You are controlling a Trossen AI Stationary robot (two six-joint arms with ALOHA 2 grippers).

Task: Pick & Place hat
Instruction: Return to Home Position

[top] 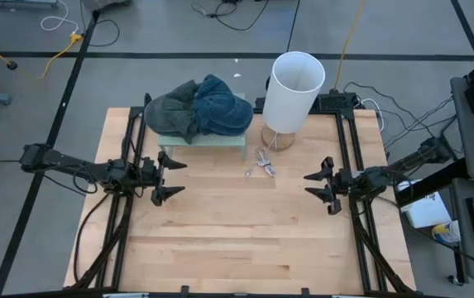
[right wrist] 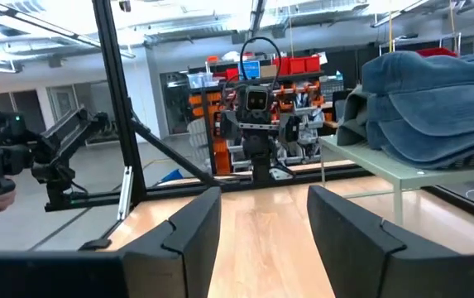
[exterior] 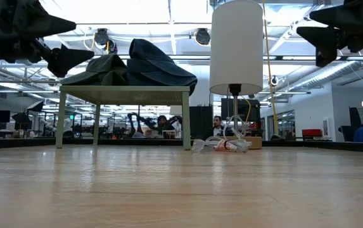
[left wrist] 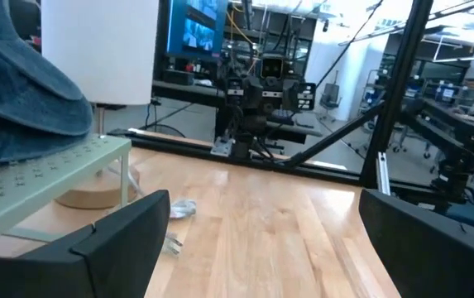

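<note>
Sitting heaped on the green shelf [top: 212,141] at the back of the counter [top: 237,240], the blue caps [top: 208,112] lie just beside a white lamp [top: 293,89]. The left end effector [top: 174,178] and right end effector [top: 313,185] hang with fingers spread, well apart from them.

No word, label, brand or number can be read in any view. A blue screen [left wrist: 193,29] in the room carries marks (too small to make out), and a blue sign [right wrist: 251,68] among the orange racks is just as illegible.
</note>
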